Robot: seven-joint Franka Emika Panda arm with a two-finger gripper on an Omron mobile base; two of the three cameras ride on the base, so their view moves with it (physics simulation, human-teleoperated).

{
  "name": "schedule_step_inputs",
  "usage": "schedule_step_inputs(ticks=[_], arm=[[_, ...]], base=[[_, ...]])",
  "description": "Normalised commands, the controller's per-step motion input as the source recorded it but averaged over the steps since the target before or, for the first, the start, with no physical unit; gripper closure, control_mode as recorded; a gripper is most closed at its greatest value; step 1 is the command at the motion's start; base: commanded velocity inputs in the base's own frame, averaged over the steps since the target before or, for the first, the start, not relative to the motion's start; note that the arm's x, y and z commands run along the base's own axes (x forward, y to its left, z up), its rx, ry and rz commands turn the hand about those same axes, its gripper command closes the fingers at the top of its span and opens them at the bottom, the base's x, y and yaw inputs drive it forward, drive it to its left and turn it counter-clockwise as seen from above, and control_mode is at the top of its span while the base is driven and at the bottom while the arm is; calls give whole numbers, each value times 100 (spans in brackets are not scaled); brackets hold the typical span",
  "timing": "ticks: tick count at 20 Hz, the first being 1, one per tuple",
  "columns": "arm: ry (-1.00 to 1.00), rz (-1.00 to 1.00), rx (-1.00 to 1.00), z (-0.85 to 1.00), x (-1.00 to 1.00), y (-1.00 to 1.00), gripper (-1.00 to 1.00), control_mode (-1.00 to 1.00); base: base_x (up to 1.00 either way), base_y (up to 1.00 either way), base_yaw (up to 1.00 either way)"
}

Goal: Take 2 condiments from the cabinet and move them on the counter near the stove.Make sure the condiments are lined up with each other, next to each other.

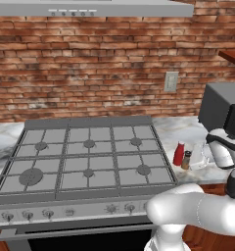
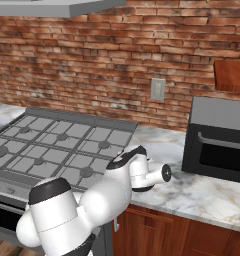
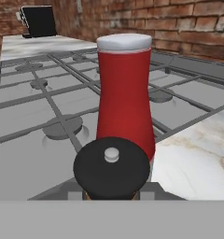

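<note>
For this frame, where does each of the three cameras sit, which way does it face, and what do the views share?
Left base view: behind the arm's left, looking down over the stove; white arm lower right; red bottle and brown shaker side by side on the counter.
Right base view: behind its right, facing the brick wall; arm lower left.
Hand view: low at counter level, looking across the shaker's dark top at the red bottle.
Shared: stove and marble counter in all three.
</note>
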Motion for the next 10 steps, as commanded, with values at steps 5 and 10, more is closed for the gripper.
schedule_step_inputs(ticks=[5,10], arm=[[0,0,0,0,0,0,-100,-100],[-1,0,1,0,0,0,-100,-100]], base=[[0,0,0],[0,0,0]])
